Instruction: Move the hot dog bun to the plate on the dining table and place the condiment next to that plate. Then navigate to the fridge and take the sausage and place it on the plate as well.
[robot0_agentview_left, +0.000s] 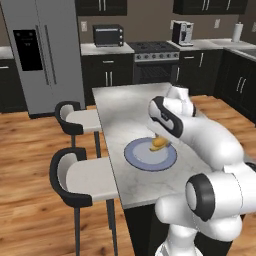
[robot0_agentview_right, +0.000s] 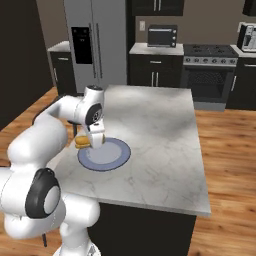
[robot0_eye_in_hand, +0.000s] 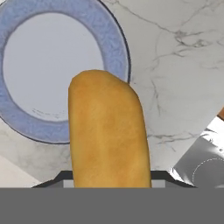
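The yellow-tan hot dog bun (robot0_eye_in_hand: 107, 131) hangs between my gripper's jaws, just above the near rim of the pale blue-grey plate (robot0_eye_in_hand: 122, 48). In the right base view my gripper (robot0_agentview_right: 91, 142) is shut on the hot dog bun (robot0_agentview_right: 81, 142) over the left edge of the plate (robot0_agentview_right: 107, 155). From the left base view the hot dog bun (robot0_agentview_left: 159, 143) shows over the plate (robot0_agentview_left: 142, 159), partly behind my forearm. The plate rests on the marble dining table (robot0_agentview_left: 125, 100). The grey fridge (robot0_agentview_left: 45, 50) stands shut at the back left. Condiment and sausage are out of view.
Two black-backed stools (robot0_agentview_left: 80, 120) (robot0_agentview_left: 82, 180) stand along the dining table's left side. Against the far wall are a stove (robot0_agentview_left: 155, 50), a toaster oven (robot0_agentview_left: 107, 35) and a coffee machine (robot0_agentview_left: 182, 32). Wooden floor surrounds the table.
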